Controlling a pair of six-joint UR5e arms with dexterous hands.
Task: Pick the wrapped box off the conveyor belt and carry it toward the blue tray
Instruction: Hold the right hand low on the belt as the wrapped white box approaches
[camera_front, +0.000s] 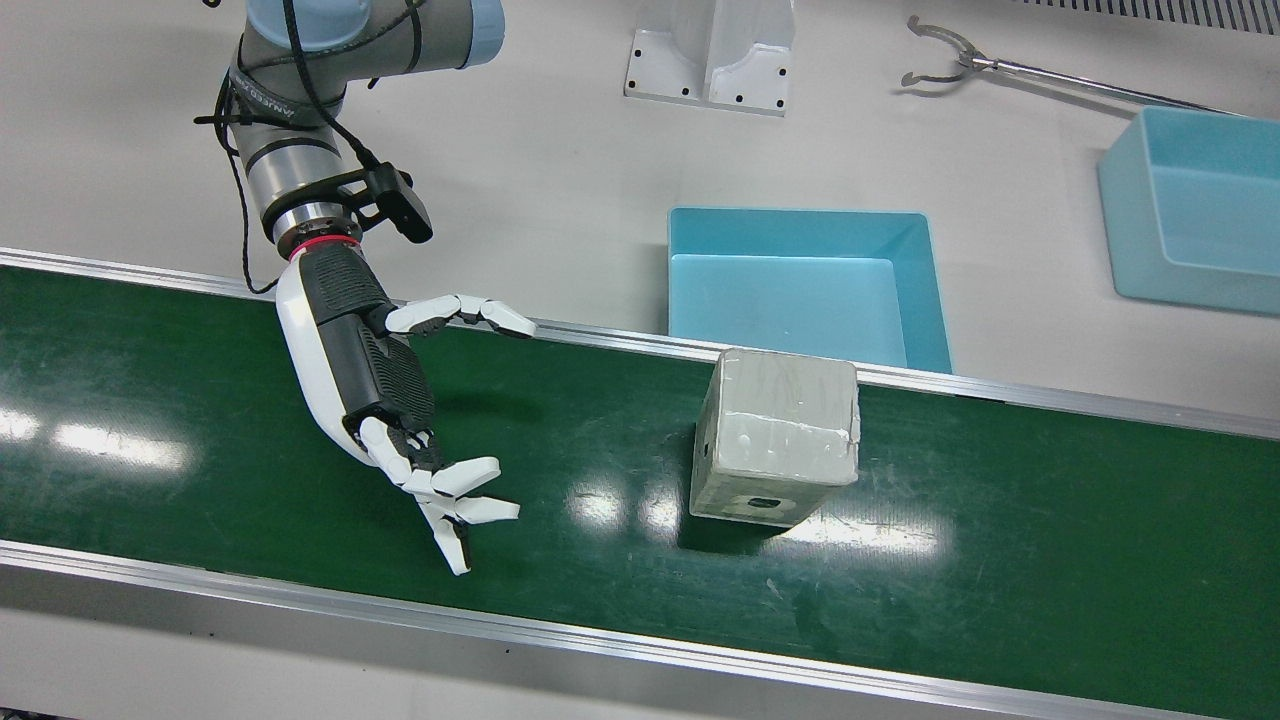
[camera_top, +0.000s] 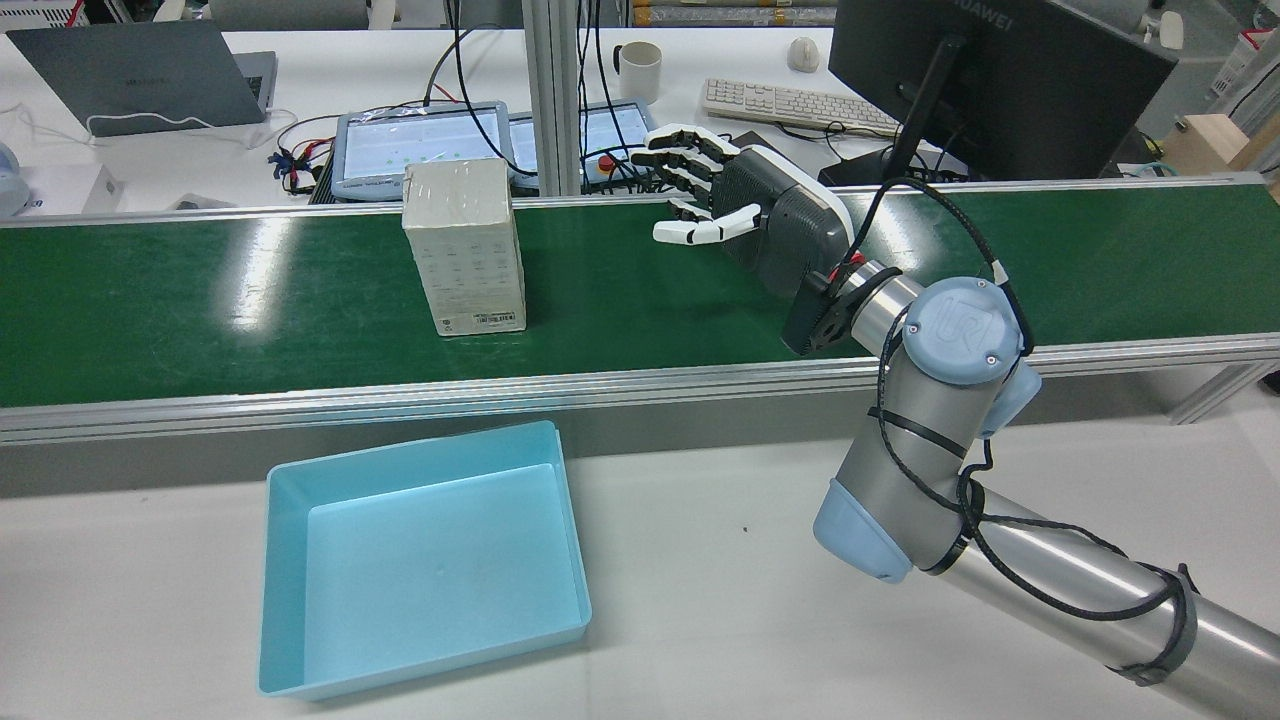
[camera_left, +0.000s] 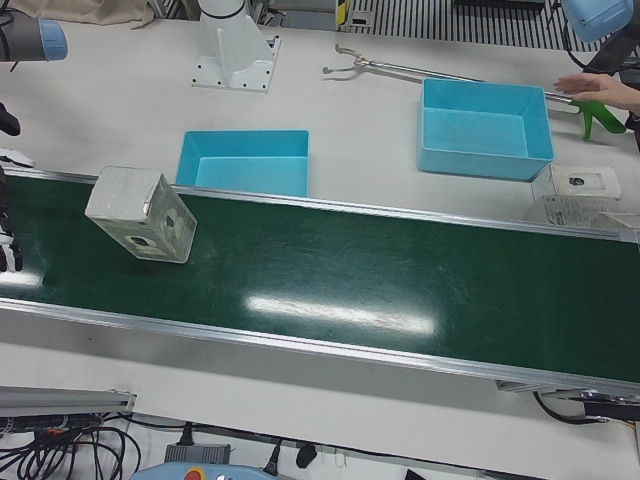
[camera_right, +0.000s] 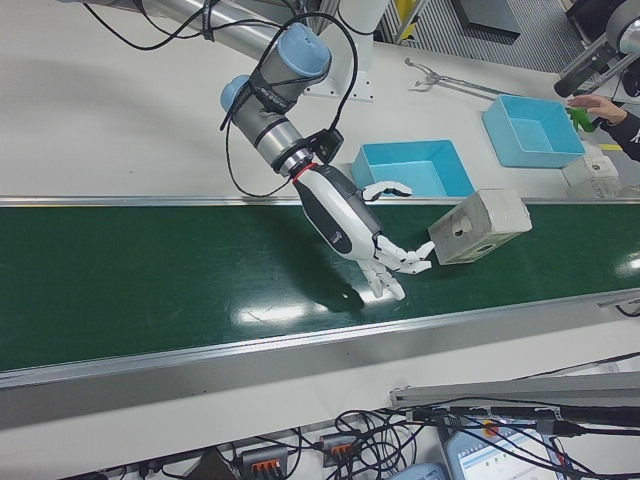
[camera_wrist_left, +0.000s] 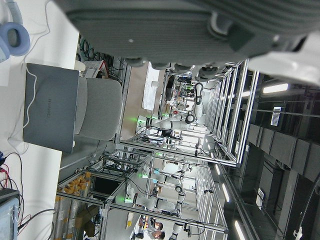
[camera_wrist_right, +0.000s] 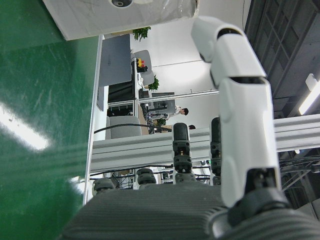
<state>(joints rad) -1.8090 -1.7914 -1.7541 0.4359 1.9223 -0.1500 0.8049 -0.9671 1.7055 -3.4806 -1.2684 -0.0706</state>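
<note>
From the front view, the right hand (camera_front: 400, 420) hovers over the green conveyor belt (camera_front: 200, 420) with fingers spread wide, holding nothing. The wrapped box (camera_front: 775, 440) stands upright on the belt, well apart from the hand, near the belt's far rail. Just beyond that rail the blue tray (camera_front: 800, 285) sits on the white counter (camera_front: 560, 170); a second blue bin (camera_front: 1190, 210) and a metal grabber tool (camera_front: 1000, 68) lie farther off.

The rear view shows the box's (camera_top: 465, 245) printed side and glossy plastic wrap, the tray (camera_top: 420, 565) nearest the camera, and a desk behind with a laptop (camera_top: 130, 75), a mug (camera_top: 640, 70), a keyboard (camera_top: 790, 105) and a monitor (camera_top: 1000, 70).

The left-front view shows a second wrapped box (camera_left: 580, 195) at the belt's edge and a person's hand (camera_left: 600, 88) at the grabber tool's green handle.

In the right-front view, the right hand's fingertips (camera_right: 420, 252) come close to the box (camera_right: 480, 226); contact cannot be judged.

The left hand view shows only a dark ribbed palm (camera_wrist_left: 190, 30) aimed at the room; whether the left hand is spread or closed cannot be told.

The right hand view shows the box's underside edge (camera_wrist_right: 120, 15) above the scuffed belt.
</note>
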